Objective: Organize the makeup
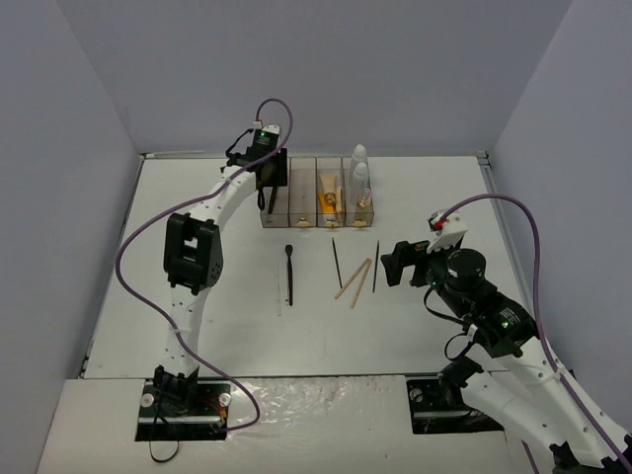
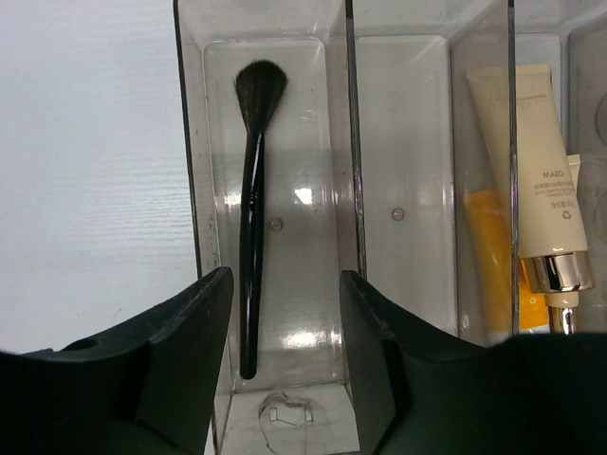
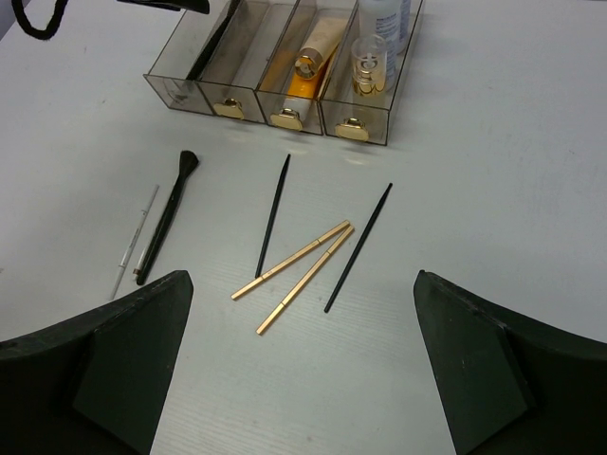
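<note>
My left gripper [image 1: 267,190] [image 2: 285,281] hovers open over the far-left compartment of the clear smoky box [image 1: 276,216]. A black brush [image 2: 252,227] lies flat in that compartment, free of the fingers. A beige tube [image 2: 520,161] and an orange tube [image 2: 488,256] lie in the third compartment, and white bottles [image 1: 360,170] stand in the fourth. On the table lie another black brush [image 1: 289,275] [image 3: 168,223], two thin black pencils [image 3: 273,213] [image 3: 358,246] and two tan sticks [image 3: 294,258] [image 3: 305,281]. My right gripper [image 1: 398,263] [image 3: 303,281] is open and empty, just right of them.
A thin clear stick [image 3: 134,241] lies left of the loose brush. The box's second compartment [image 2: 403,190] holds nothing. The box stands near the back wall. Grey walls close the table on the left, right and back.
</note>
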Available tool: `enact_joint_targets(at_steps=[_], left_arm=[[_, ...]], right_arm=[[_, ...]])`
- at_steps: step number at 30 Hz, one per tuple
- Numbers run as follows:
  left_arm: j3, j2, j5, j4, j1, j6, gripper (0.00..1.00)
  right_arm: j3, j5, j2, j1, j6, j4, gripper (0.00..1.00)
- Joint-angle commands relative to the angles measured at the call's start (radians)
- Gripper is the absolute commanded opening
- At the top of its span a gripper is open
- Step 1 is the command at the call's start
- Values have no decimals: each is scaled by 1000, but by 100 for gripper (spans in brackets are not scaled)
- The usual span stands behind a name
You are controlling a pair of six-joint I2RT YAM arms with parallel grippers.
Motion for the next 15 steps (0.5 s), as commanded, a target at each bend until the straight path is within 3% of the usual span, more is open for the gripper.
enact_joint_targets(at_steps=[1,6,15], left_arm=[[-20,-152,-3,49,5,-35,46],[-237,-344,-19,88,-46,-128,48],[-746,-683,-120,208,-283,-303,49]], right_arm=[[6,14,6,7,2,52,100],[5,23,-5,7,5,52,100],[0,28,-14,10,8,52,100]])
